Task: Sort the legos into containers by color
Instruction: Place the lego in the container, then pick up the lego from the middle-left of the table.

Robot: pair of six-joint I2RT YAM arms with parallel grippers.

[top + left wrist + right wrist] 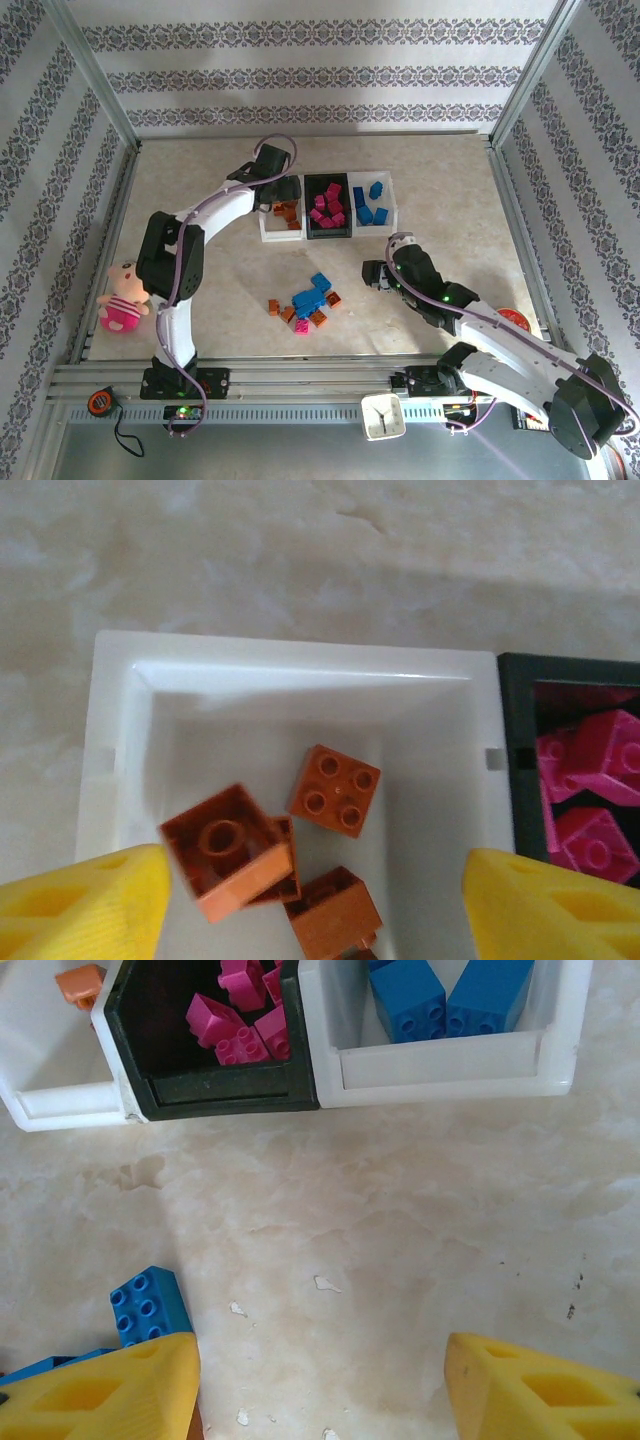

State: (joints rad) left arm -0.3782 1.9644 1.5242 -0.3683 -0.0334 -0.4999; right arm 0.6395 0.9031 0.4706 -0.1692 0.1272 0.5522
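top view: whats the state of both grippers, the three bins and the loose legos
left gripper: open, empty
right gripper: open, empty
left white bin: holds orange-brown bricks
black bin: holds pink bricks
right white bin: holds blue bricks
loose legos: unsorted, in a mixed pile

1. The back wall (320,70) is papered in pale stripes with dark floral bands running across it.
2. The left wall (40,150) and right wall (600,150) carry the same paper, their bands running upright.
3. Slanted silver frame posts (95,75) stand at the rear corners.
4. The table top (220,290) is beige and marbled, with small white flecks (322,1283) and faint stains.
5. A slotted aluminium rail (300,385) runs along the near edge, with a grey strip (300,450) below it.
6. A pink plush doll (123,295) sits at the left edge.
7. A small white clock (382,416) and an orange tape measure (100,402) rest on the rail.
8. The light is bright and even, and the shadows are soft.
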